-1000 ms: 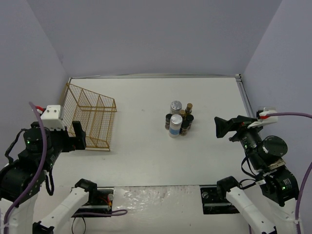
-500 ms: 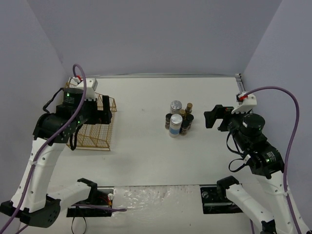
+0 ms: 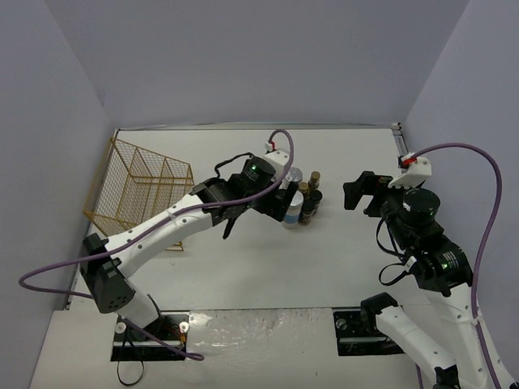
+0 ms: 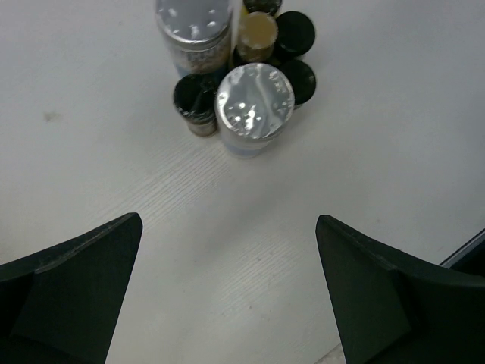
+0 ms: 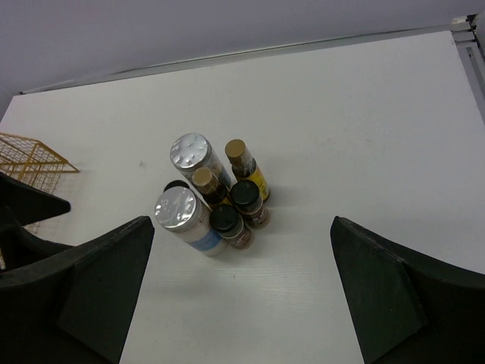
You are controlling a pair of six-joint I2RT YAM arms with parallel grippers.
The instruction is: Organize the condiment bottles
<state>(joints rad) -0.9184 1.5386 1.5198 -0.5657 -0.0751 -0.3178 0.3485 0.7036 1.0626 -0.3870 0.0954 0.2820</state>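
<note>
On the far left of the worktop (image 3: 268, 267), the gold wire rack (image 3: 142, 190) stood well apart from everything else. Toward the middle, the left gripper (image 4: 227, 220) hovered just beside the condiment bottles (image 3: 298, 198), jaws spread wide, grasping nothing. The bottles stood upright in one tight cluster, bodies touching or nearly so: two wide silver-capped ones, dark black-capped jars, slim yellow-filled ones at the back. Right of them, the right gripper (image 3: 353, 194) hung near the cluster but clear of it, likewise spread and empty.

Risk, as we judged it: bottles packed this close leave no room for a finger between them. Closing on the nearest silver-capped bottle (image 4: 254, 106) could shove the black-capped jar (image 4: 198, 102) beside it, and one toppling bottle might take its neighbours down. Both grippers reaching in together could also collide.
</note>
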